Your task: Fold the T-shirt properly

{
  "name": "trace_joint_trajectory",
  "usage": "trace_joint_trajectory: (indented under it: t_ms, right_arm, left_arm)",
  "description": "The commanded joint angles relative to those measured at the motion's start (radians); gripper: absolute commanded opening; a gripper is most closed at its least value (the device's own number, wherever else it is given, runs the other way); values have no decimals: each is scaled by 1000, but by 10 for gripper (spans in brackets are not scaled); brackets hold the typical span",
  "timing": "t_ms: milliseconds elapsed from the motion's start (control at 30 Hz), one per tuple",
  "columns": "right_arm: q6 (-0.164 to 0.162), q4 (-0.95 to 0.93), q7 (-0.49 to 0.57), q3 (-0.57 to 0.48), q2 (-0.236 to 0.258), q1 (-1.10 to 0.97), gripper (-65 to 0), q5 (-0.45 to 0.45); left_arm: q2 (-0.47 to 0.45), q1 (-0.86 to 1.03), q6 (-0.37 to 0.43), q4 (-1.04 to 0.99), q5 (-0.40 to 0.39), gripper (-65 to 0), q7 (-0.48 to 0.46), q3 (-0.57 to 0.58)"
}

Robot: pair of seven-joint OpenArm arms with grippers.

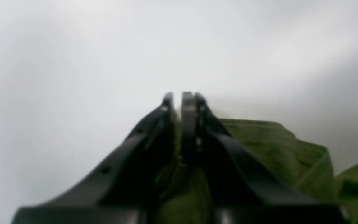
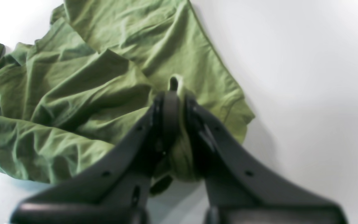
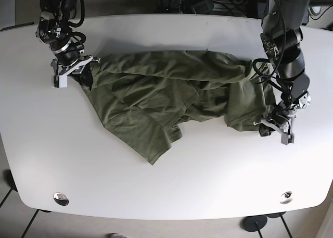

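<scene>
T-shirt (image 3: 171, 100): olive green, rumpled, spread across the middle of the white desk (image 3: 166, 180), no print or writing visible.
Left gripper (image 1: 179, 99): clamped on a bunched edge of cloth at the shirt's end.
Right gripper (image 2: 174, 102): pinched onto a fold of fabric at the opposite end.
</scene>
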Motion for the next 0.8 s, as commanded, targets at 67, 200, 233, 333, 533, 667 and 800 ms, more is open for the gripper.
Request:
trace_joint_trajectory:
  t_ms: [67,200,233,333,533,667,800]
  right_arm:
    - [0,33,20,11,10,-31,-450,18]
    - [0,79,25,11,10,-42,-70,18]
    - [-1,75,25,11,10,-32,-35,18]
    - [-13,24,20,7,10,46,-32,13]
    - [-47,-243,-90,0,36,337,-32,11]
    - [-47,-435,-95,-125,83,480,-32,13]
    - [-44,-567,-87,-214,88,548,-32,13]
  left_arm:
    - [-11,-5,-8,40,9,-650,24,-1]
    - [-4,67,-8,204,9,-650,27,-1]
    - [5,82,-8,236,9,-650,27,-1]
    - [21,114,-8,310,9,-650,29,-1]
    - [24,157,-8,347,9,-650,29,-1]
    - [24,177,-9,367,-11,-650,29,-21]
    - [24,219,-49,430,-121,-650,29,-47]
